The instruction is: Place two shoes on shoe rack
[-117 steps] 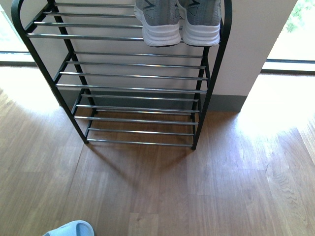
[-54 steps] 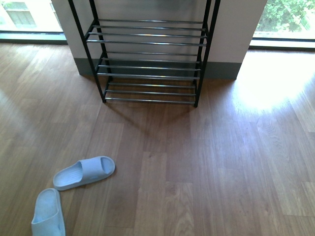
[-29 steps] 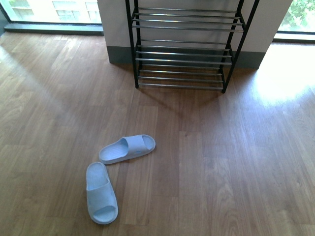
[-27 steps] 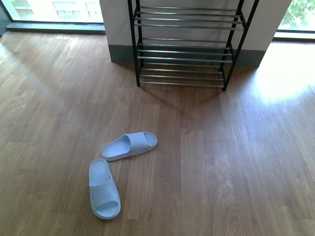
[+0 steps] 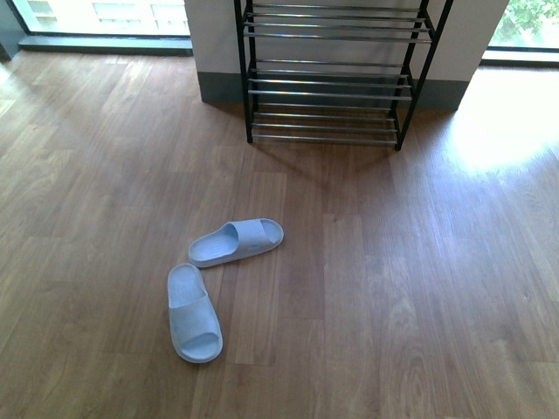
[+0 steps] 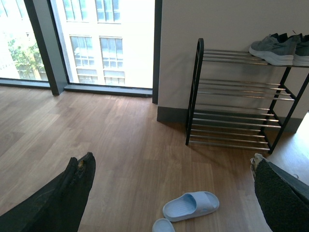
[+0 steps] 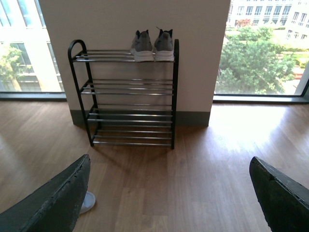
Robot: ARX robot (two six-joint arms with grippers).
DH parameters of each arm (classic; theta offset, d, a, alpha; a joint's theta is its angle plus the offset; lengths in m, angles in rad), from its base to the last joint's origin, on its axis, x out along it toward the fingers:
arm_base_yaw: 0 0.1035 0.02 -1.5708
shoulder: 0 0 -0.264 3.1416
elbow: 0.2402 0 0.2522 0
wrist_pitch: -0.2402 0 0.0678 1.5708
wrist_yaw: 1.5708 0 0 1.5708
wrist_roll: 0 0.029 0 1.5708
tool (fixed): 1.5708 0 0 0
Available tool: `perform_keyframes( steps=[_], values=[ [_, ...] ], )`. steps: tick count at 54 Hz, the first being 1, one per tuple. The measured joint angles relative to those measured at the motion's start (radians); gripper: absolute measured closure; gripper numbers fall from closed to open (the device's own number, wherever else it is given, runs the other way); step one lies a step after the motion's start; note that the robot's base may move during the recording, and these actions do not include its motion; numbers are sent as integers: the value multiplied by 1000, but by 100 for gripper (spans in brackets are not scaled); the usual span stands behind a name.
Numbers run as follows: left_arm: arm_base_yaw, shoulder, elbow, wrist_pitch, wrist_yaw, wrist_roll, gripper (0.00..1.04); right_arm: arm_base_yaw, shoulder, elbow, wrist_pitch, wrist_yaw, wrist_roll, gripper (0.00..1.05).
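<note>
Across the front view, wood floor (image 5: pixel 419 262). Top centre, against the wall, we note the shoe rack (image 5: pixel 332 93). In the right wrist view, grey sneakers (image 7: pixel 163 46) sit at the right end of its top tier. Lower left of centre on the floor lies one pale blue slide (image 5: pixel 236 242), with a second slide (image 5: pixel 194 312) just below it, both well apart from the rack. Left gripper (image 6: pixel 170 162) and right gripper (image 7: pixel 169 163) are spread wide, holding nothing.

no readable text, brand, number or sign in any view. pale blue slides (image 5: pixel 236 242) look plain, no mark legible. grey sneakers (image 7: pixel 152 46) on the shoe rack (image 7: pixel 175 96) are too small to make out any logo or label.
</note>
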State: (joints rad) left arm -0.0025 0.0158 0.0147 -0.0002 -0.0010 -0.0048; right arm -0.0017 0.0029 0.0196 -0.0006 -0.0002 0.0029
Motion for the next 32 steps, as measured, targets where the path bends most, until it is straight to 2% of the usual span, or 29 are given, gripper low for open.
perform_keyframes(
  steps=[32],
  values=[
    [0,0,0,0,0,0,9,0,0,0,0,0,0,9]
  ],
)
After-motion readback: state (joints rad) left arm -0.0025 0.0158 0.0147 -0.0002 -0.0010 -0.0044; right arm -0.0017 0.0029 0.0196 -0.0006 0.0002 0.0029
